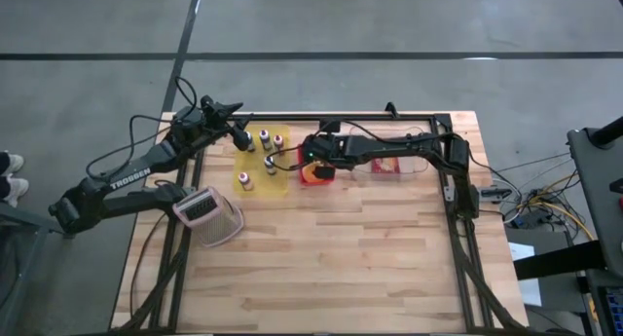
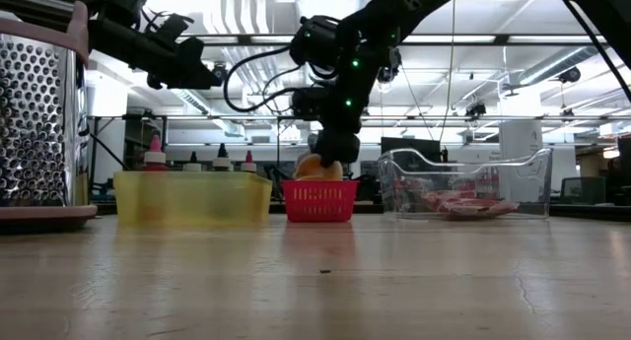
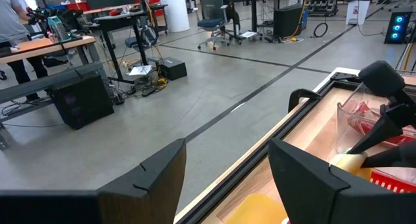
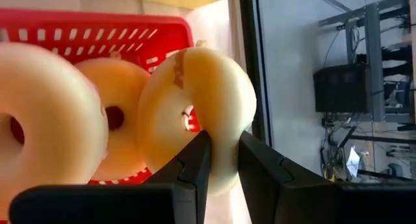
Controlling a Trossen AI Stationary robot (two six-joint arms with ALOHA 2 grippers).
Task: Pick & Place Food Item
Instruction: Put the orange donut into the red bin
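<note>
A red basket [image 4: 97, 36] holds pale plain doughnuts; it stands mid-table at the far side [image 1: 316, 172], also in the low view [image 2: 320, 199]. My right gripper [image 4: 224, 160] is over the basket, shut on one doughnut [image 4: 201, 113]. Two more doughnuts [image 4: 39, 120] lie in the basket. My left gripper [image 3: 227, 172] is open and empty, raised above the table's far edge, over the yellow tray [image 1: 261, 166]. My right gripper pinches the doughnut's ring [image 4: 221, 156] between its two fingers, one finger toward the hole side and one on the outer rim. The fingers come from above, slanting down. The doughnut stands on edge at the basket's rim, among the other doughnuts.
A yellow tray [image 2: 192, 197] with several small bottles stands left of the basket. A clear plastic bin [image 2: 463, 182] with red packets stands to its right. A metal grater [image 1: 206, 214] stands on the near left. The near half of the table is bare wood.
</note>
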